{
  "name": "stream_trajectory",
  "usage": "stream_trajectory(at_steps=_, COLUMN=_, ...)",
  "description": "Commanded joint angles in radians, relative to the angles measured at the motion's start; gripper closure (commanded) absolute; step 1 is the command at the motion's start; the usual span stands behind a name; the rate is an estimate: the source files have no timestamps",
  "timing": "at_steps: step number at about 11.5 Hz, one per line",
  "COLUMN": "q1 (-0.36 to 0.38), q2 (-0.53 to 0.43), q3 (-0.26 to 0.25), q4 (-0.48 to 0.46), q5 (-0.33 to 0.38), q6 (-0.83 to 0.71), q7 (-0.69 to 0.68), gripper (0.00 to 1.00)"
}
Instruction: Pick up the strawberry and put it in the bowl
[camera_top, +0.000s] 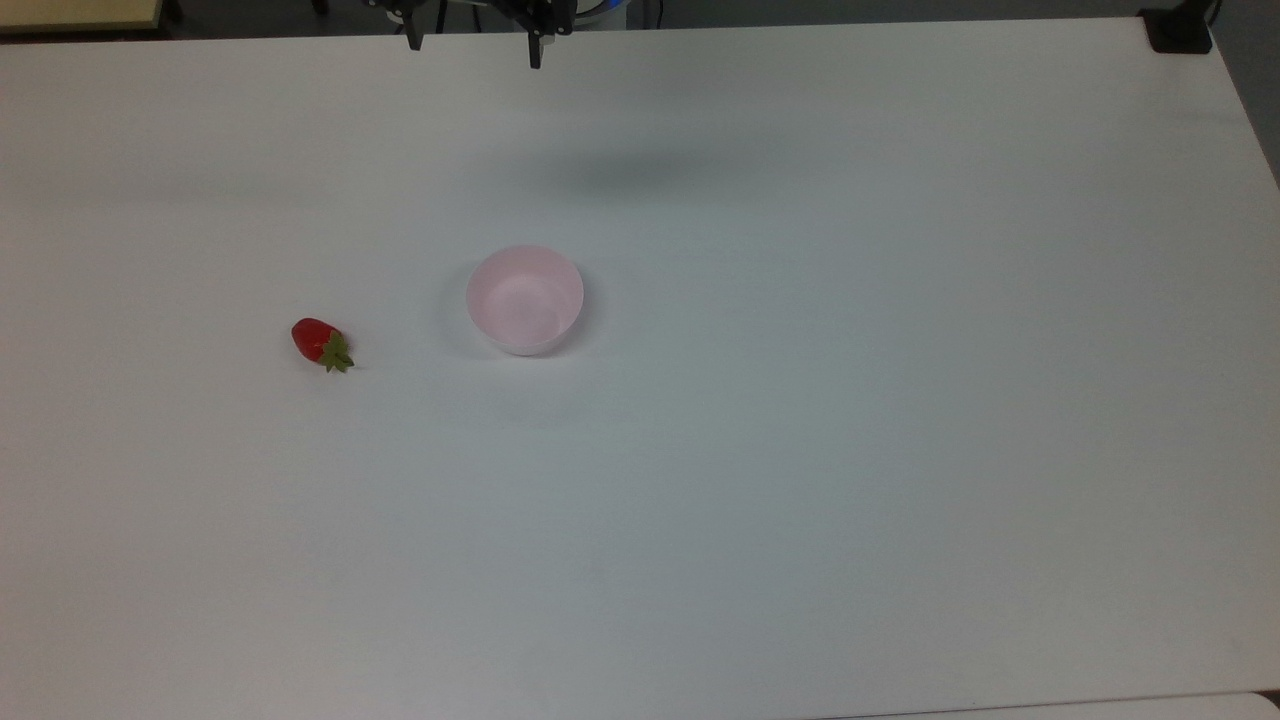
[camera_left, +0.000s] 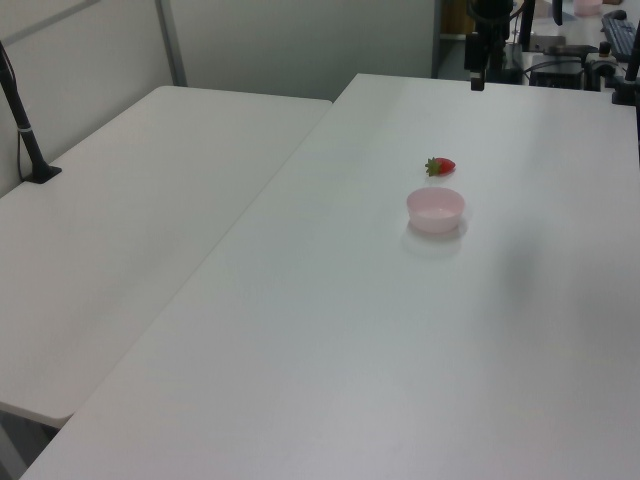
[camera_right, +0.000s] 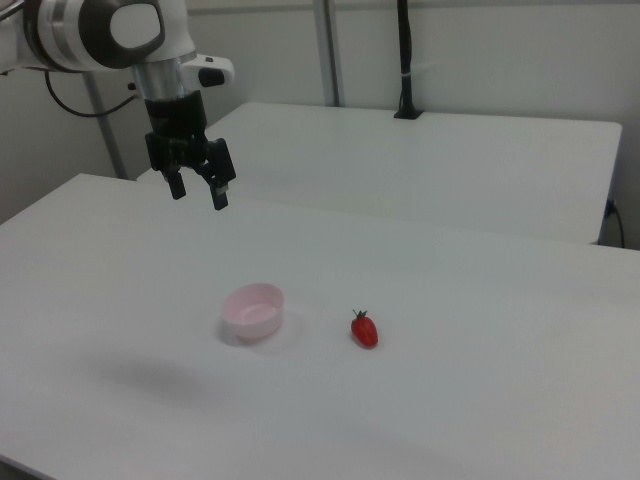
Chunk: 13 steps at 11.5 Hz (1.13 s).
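The surface (camera_top: 800, 500) is white and bare in the near part of the top view. On it, roughly mid-depth, the strawberry (camera_top: 320, 343) lies on its side, well apart from the bowl (camera_top: 525, 298), which stands upright and empty toward the top view's right of the fruit. In the right view the order reverses: the bowl (camera_right: 254, 308) sits toward the right view's left and the strawberry (camera_right: 365, 328) near it on the right, green cap pointing up and away from the camera. In the left view the strawberry (camera_left: 440, 166) lies just beyond the bowl (camera_left: 435, 209).

Farthest back, the gripper (camera_right: 198, 186) hangs high above the surface, released, its two fingers spread and holding nothing. In the top view the gripper (camera_top: 473, 45) shows at the far edge, with a soft shadow on the surface below it.

Judged status: the approach to the strawberry is not yet made; the task is at its start.

Probable faults from here:
- The fruit is small, glossy and rounded. Fingers closing off-centre would likely squeeze it out sideways or roll it.
- Descending too low would drive the fingertips into the surface; stopping too high would pinch only the upper curve.
- A release off the bowl's centre could clip the light bowl's rim and tip or shift it
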Motion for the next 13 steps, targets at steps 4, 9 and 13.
stream_trajectory(at_steps=4, q1=0.01, q2=-0.006, q3=-0.017, q4=-0.005, q5=-0.002, q6=0.011, q7=-0.017, gripper=0.0)
stream_trajectory(at_steps=9, q1=0.001, q2=0.024, q3=-0.017, q4=-0.002, q5=-0.002, q6=0.029, q7=-0.08, gripper=0.0)
stream_trajectory(at_steps=13, q1=-0.086, q2=0.095, q3=-0.019, q4=-0.001, q5=-0.003, q6=0.149, q7=-0.224, gripper=0.0)
